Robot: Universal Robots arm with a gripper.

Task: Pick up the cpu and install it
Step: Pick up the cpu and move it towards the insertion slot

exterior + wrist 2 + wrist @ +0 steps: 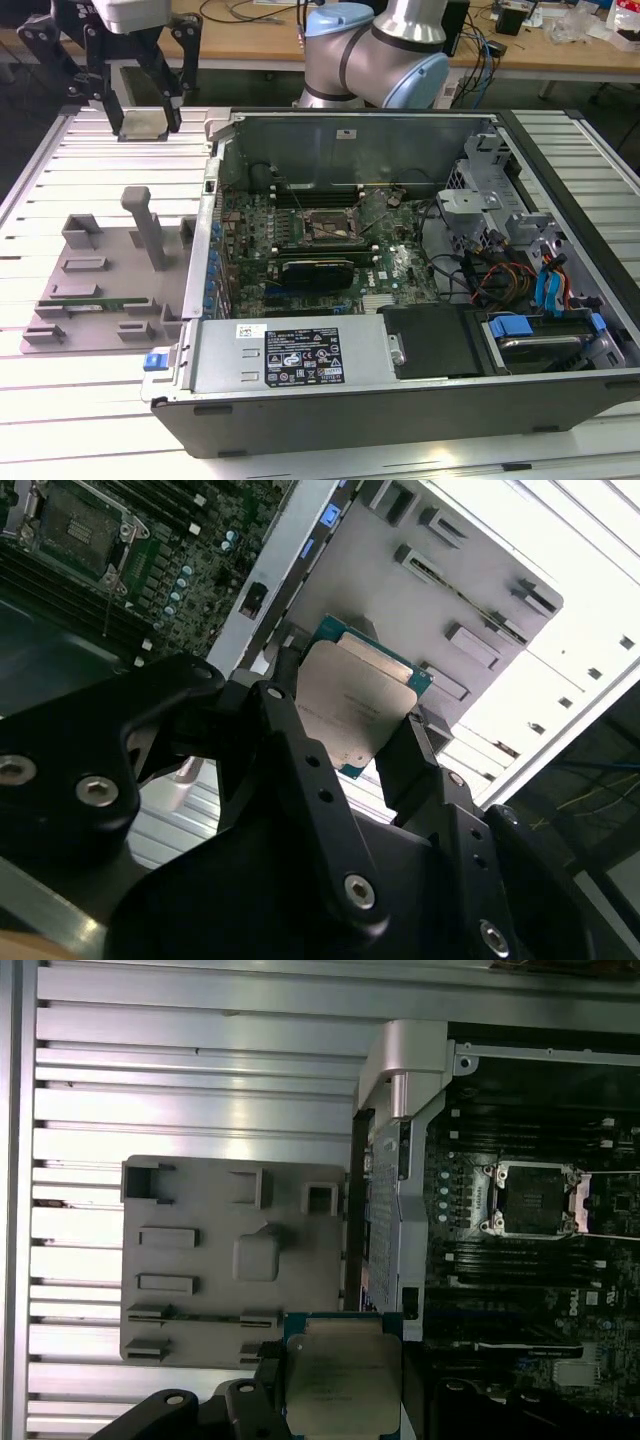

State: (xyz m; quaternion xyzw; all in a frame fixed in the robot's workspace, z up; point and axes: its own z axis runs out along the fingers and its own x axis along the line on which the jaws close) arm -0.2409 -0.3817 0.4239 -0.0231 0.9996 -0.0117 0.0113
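Evidently the cpu [355,705] sat pinched by its opposite edges between the closed-in fingers [283,695] of the gripper [142,115], metal plate facing the wrist cameras. Pick-up looked done; seating remained, since the socket [330,228] appeared empty. In the exterior view the gripper hung at ten o'clock from that socket and twelve o'clock from the grey tray [100,265]. Both wrist views showed the grip itself; the exterior view showed the gap to the computer case [420,400].

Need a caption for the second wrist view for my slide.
Gripper holds the cpu by two edges, grey parts tray behind it, motherboard socket beyond.
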